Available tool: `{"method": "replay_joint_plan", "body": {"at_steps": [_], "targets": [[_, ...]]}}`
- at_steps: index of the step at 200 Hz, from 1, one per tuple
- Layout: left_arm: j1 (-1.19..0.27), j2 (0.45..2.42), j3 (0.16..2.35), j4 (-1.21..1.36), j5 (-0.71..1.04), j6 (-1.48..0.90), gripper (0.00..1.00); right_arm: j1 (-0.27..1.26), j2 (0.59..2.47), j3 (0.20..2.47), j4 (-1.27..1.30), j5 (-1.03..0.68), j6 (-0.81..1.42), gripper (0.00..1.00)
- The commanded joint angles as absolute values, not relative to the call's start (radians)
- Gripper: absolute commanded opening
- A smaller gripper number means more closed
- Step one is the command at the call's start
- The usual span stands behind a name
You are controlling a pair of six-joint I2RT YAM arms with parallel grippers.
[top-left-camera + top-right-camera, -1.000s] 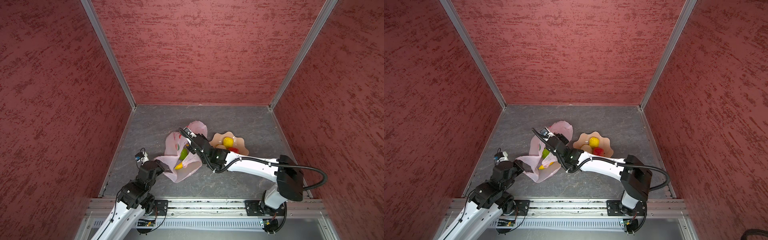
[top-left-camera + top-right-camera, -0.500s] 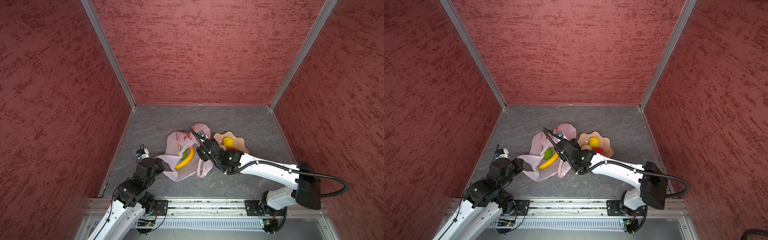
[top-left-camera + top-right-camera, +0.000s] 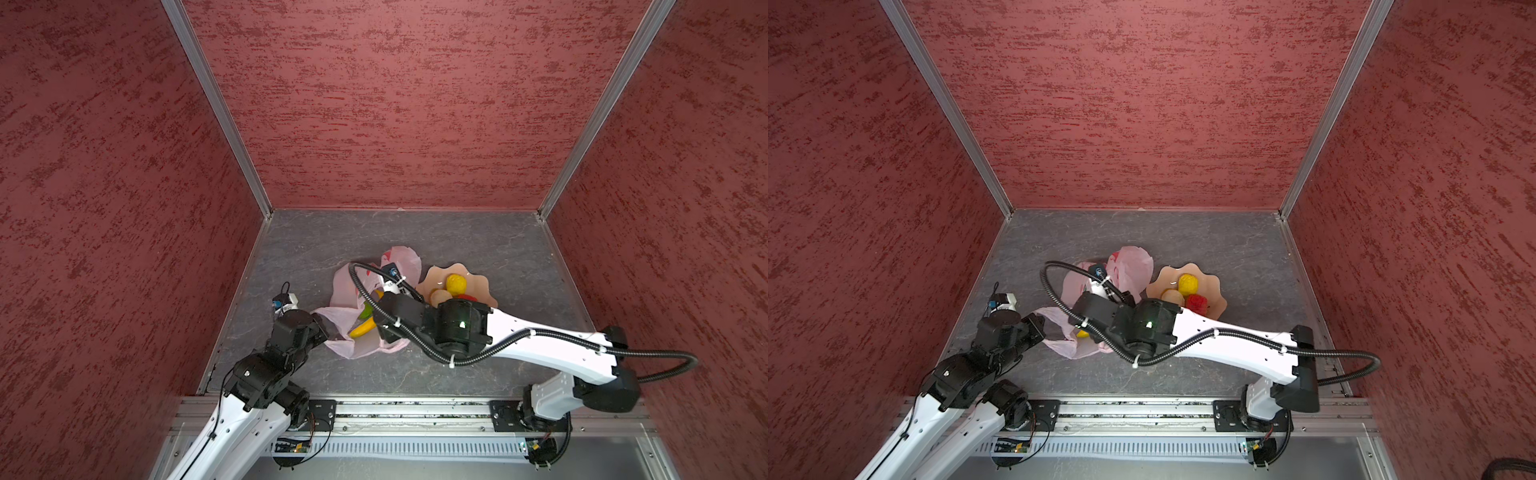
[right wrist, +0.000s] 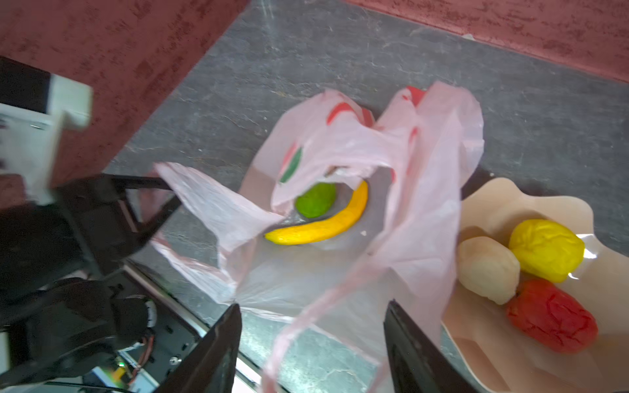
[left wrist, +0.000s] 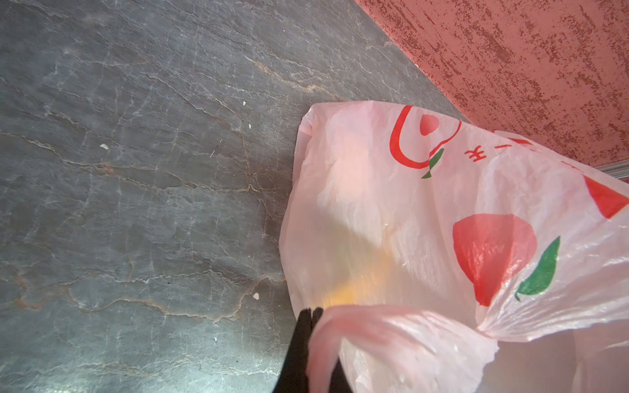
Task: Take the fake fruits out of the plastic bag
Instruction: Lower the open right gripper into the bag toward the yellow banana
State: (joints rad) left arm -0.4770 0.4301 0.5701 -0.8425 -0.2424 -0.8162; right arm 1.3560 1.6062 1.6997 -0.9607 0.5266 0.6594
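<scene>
Ahead of right jaws, spread wide: banana [image 4: 323, 226] in plastic bag [image 4: 435, 153] | left jaws pinch its edge

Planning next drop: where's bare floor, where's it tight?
Bare: floor between the back wall and the plastic bag and bowl; also the strip from bowl to right wall. Tight: centre, where the left gripper pinches the bag and the open right gripper hangs over it.

surface: grey veined tabletop [image 3: 478, 237] | on it: 1 pale-pink plastic bag [image 3: 401, 259], 1 peach scalloped bowl [image 3: 482, 286] just beside it
</scene>
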Motion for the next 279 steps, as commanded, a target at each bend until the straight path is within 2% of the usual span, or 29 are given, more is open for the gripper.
{"method": "replay_joint_plan", "body": {"at_steps": [1, 28, 46, 59, 81, 98, 150, 204, 241, 279], "targets": [[-0.477, 0.414, 0.595, -0.864, -0.24, -0.794, 0.06, 1.409, 1.69, 1.845, -1.136, 0.592, 0.766, 0.66], [-0.477, 0.4, 0.609, -0.871, -0.25, -0.778, 0.06, 1.399, 1.757, 1.868, -1.002, 0.477, 0.786, 0.56], [-0.476, 0.379, 0.615, -0.889, -0.271, -0.778, 0.06, 1.38, 1.79, 1.831, -1.01, 0.479, 0.881, 0.49], [-0.476, 0.361, 0.612, -0.902, -0.283, -0.782, 0.06, 1.367, 1.764, 1.735, -0.965, 0.478, 0.95, 0.46], [-0.477, 0.344, 0.595, -0.913, -0.275, -0.786, 0.06, 1.314, 1.687, 1.507, -0.736, 0.387, 0.997, 0.44], [-0.477, 0.343, 0.584, -0.918, -0.265, -0.792, 0.06, 1.276, 1.677, 1.418, -0.65, 0.367, 1.02, 0.42], [-0.48, 0.325, 0.528, -0.89, -0.229, -0.832, 0.06, 1.197, 1.733, 1.313, -0.467, 0.354, 1.052, 0.41], [-0.482, 0.307, 0.509, -0.914, -0.239, -0.857, 0.05, 1.133, 1.837, 1.302, -0.353, 0.314, 1.065, 0.44], [-0.483, 0.292, 0.484, -0.901, -0.222, -0.867, 0.05, 1.1, 1.911, 1.357, -0.362, 0.264, 1.052, 0.45], [-0.483, 0.283, 0.474, -0.894, -0.215, -0.871, 0.05, 1.09, 1.94, 1.374, -0.402, 0.25, 1.085, 0.52]]}}
